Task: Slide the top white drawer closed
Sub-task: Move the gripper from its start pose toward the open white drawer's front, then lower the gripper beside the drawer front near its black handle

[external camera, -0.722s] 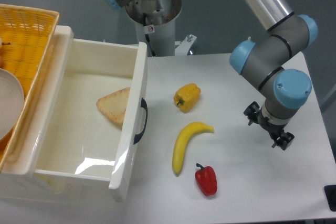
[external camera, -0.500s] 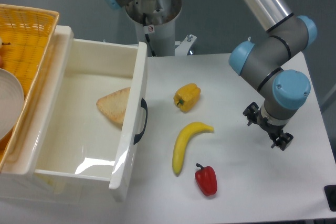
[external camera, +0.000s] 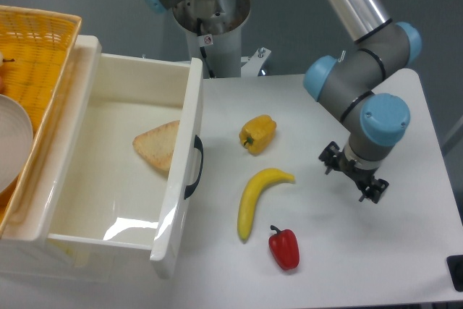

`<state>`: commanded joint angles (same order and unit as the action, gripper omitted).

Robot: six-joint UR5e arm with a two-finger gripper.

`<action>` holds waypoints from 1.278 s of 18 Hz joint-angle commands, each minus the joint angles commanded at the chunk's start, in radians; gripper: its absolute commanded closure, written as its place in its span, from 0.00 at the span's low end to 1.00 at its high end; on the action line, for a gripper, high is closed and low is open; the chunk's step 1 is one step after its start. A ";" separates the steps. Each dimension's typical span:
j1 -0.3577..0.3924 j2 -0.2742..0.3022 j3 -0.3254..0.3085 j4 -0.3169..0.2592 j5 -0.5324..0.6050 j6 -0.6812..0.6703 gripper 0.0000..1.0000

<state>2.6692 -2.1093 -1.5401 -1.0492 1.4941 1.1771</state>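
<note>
The top white drawer (external camera: 182, 171) stands pulled far out to the right over the table, its panelled front carrying a curved black handle (external camera: 194, 168). A slice of bread (external camera: 159, 146) lies inside it. My gripper (external camera: 353, 177) hangs under the grey and blue wrist on the right side of the table, well clear of the drawer front and right of the banana. Its fingers are visible beneath the wrist, wide open.
A yellow pepper (external camera: 258, 134), a banana (external camera: 255, 197) and a red pepper (external camera: 284, 247) lie on the white table (external camera: 405, 251) between the drawer and my gripper. A yellow wicker basket (external camera: 40, 56) sits at the far left. The arm's base (external camera: 210, 12) stands behind.
The wrist and gripper have shifted left, toward the banana and the drawer. Nothing else has moved.
</note>
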 joint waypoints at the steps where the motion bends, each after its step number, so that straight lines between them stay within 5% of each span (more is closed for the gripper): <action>1: -0.017 0.005 0.000 -0.002 0.000 -0.055 0.00; 7: -0.121 0.051 -0.011 -0.012 -0.060 -0.298 0.05; 10: -0.121 0.051 -0.012 -0.017 -0.124 -0.304 0.25; 13: -0.123 0.052 -0.012 -0.063 -0.146 -0.330 0.59; 16: -0.129 0.077 -0.012 -0.077 -0.190 -0.411 0.77; 23: -0.135 0.163 -0.012 -0.199 -0.305 -0.436 0.95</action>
<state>2.5341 -1.9467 -1.5524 -1.2485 1.1890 0.7409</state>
